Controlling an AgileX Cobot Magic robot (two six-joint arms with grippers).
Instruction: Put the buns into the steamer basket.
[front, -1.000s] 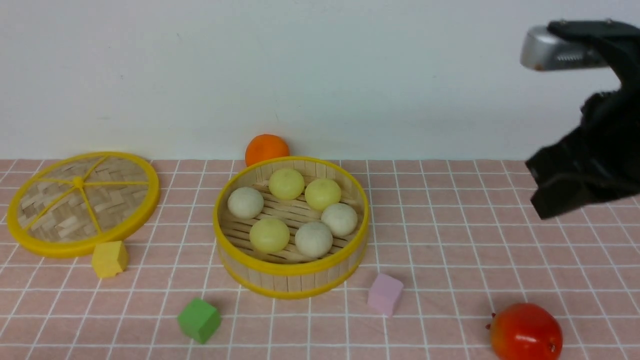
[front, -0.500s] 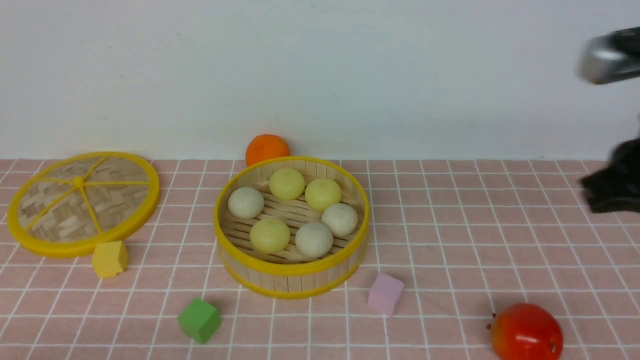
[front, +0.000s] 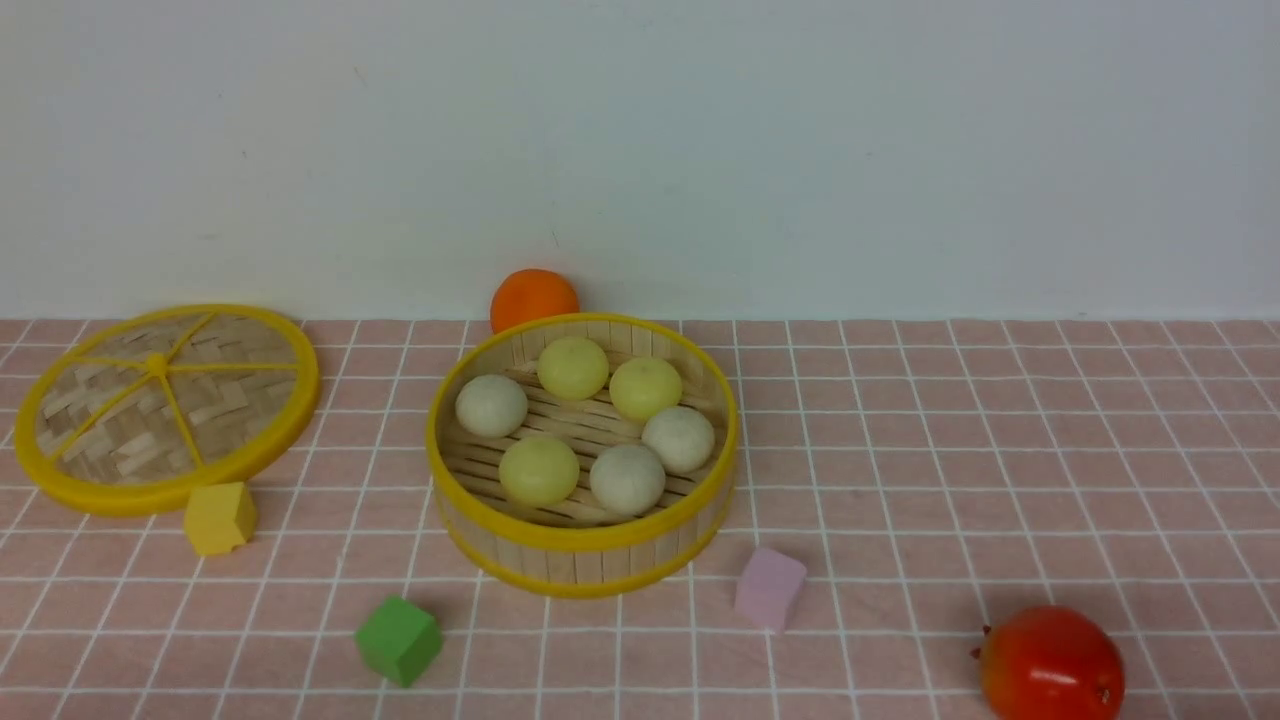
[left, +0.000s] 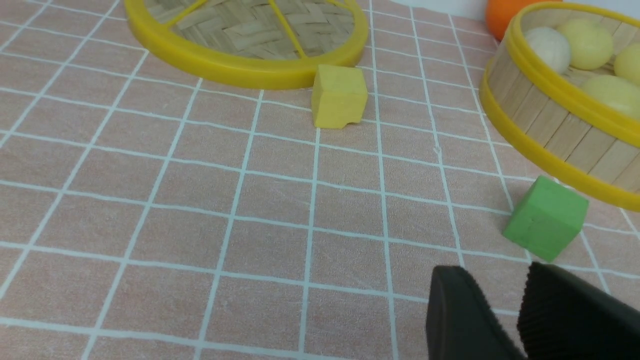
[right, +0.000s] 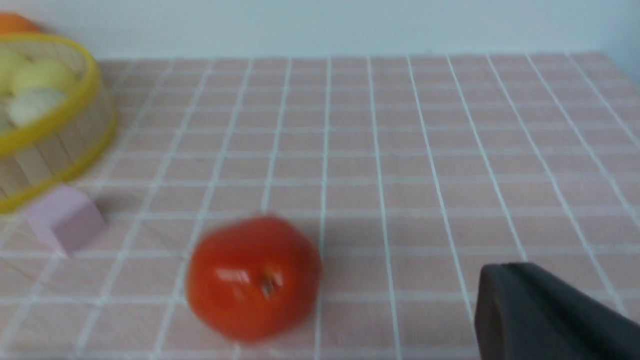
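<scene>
Already, all six small round buns (front: 585, 425) — three pale yellow, three off-white — sit inside the round bamboo-slat steamer basket with yellow rims (front: 583, 545), which stands at the centre of the front view on the pink checked cloth (front: 950, 480). No bun lies outside it, so the loading step looks finished and the moment reads as the close of the task.

Outward from the basket: an orange ball (front: 533, 296) is just behind its far rim, a pale lilac cube (front: 769, 588) and a green cube (front: 398, 640) lie near its front wall, and the flat woven lid with yellow spokes (front: 160, 405) rests at mid-left with a yellow cube (front: 219, 517) beside it. A red tomato-like fruit (front: 1050, 665) sits at the lower right.

Neither arm appears in the front view. In its wrist view the left gripper (left: 520, 305) shows at the lower right of the frame with its fingers slightly apart, holding nothing. The right gripper (right: 545, 310) shows as one dark mass at the lower right of its blurred wrist view — closed, with nothing in it.

Probably the next move calls only for both arms to stand clear, unless the lid is wanted.
</scene>
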